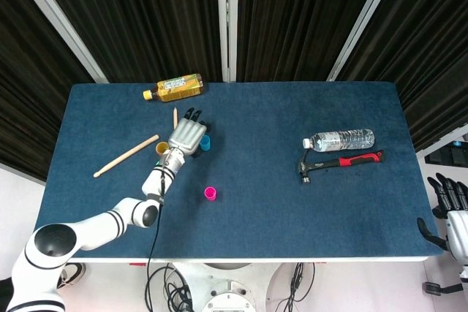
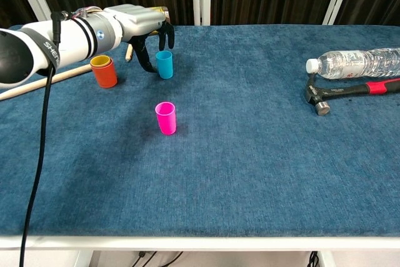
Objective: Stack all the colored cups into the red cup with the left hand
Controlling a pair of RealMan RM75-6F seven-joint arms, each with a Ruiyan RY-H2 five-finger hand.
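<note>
1. Left hand (image 2: 145, 24) spread and empty — straddling upright blue cup (image 2: 164, 64), thumb and fingers either side, not yet closed
2. Red cup (image 2: 105, 73) to the left of the thumb; right hand (image 1: 452, 210) well apart

Partial lettering "SHE" on left arm (image 2: 47, 45) near wrist band, tea bottle (image 1: 175, 88) label unreadable
</note>
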